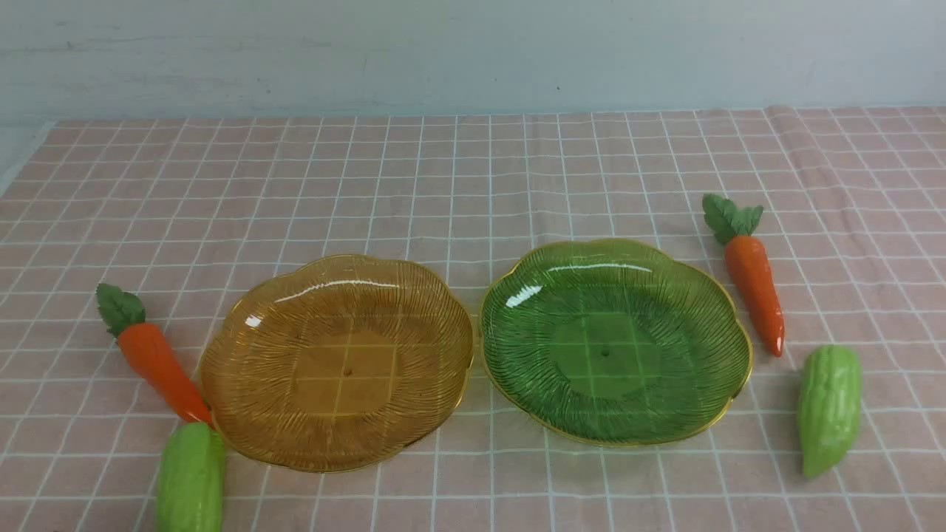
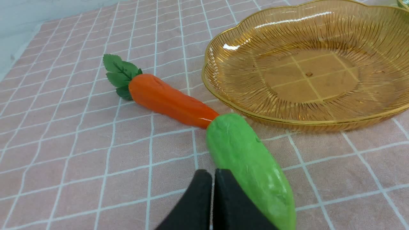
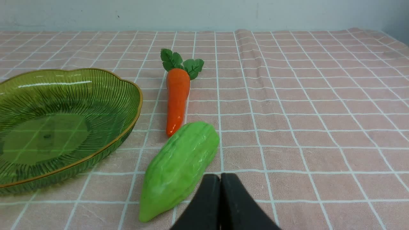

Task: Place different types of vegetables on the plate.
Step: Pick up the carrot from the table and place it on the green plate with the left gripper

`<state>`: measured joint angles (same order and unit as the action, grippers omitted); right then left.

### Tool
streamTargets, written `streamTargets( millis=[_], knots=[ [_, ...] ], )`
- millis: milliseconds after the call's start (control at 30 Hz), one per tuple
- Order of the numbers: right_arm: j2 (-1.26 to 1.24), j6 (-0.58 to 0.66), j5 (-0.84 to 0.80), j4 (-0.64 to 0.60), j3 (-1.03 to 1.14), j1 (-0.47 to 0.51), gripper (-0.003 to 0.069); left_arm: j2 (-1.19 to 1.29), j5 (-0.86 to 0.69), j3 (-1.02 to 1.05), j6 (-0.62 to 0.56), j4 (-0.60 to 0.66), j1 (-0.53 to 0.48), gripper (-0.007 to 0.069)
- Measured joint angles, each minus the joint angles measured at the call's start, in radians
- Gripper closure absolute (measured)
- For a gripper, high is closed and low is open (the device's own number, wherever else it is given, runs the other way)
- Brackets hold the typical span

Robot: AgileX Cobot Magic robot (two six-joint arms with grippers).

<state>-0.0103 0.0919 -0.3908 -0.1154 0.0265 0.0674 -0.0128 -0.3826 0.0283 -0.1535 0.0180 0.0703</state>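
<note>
1. I work at a staged tabletop that looks like a robot test bench, not a kitchen in use.
2. A pink cloth [image 1: 473, 177] with a white grid covers the table, with a fold ridge at its far right. Behind it stands a plain pale wall [image 1: 473, 52].
3. The food here is make-believe: glossy toy carrots [image 1: 754, 284] and light green gourds [image 1: 829, 410], laid beside an amber plate [image 1: 244, 384] and a green plate [image 1: 517, 355].
4. My left gripper [image 2: 212, 175] and right gripper [image 3: 220, 176], black and pressed closed, hang low over the cloth.
</note>
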Motion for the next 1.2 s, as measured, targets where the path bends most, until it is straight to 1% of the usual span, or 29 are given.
streamTargets(
  millis=[633,700,767,867,967,1033,1100,1167,1200],
  knots=[
    [0.000,0.000,0.000,0.000,0.000,0.000,0.0674,0.000,0.009,0.000,0.004,0.008,0.000,0.0628],
    [0.000,0.000,0.000,0.000,0.000,0.000,0.0674,0.000,0.069,0.000,0.041,0.088,0.000,0.0628],
    [0.000,0.000,0.000,0.000,0.000,0.000,0.0674,0.000,0.108,0.000,0.067,0.141,0.000,0.0628],
    [0.000,0.000,0.000,0.000,0.000,0.000,0.0674,0.000,0.214,0.000,0.124,0.295,0.000,0.0628],
    [0.000,0.000,0.000,0.003,0.000,0.000,0.0674,0.000,0.351,0.001,0.153,0.442,0.000,0.0628],
    [0.000,0.000,0.000,0.007,0.000,0.000,0.0674,0.000,0.480,0.001,0.159,0.551,0.000,0.0628],
    [0.000,0.000,0.000,0.007,0.000,0.000,0.0674,0.000,0.616,-0.002,0.162,0.626,0.000,0.0628],
    [0.000,-0.002,0.001,-0.003,0.000,0.000,0.0674,0.000,0.622,-0.044,0.162,0.647,0.000,0.0628],
    [0.000,-0.005,0.009,-0.026,0.000,0.000,0.0674,0.000,0.581,-0.097,0.153,0.644,0.000,0.0628]
  ],
)
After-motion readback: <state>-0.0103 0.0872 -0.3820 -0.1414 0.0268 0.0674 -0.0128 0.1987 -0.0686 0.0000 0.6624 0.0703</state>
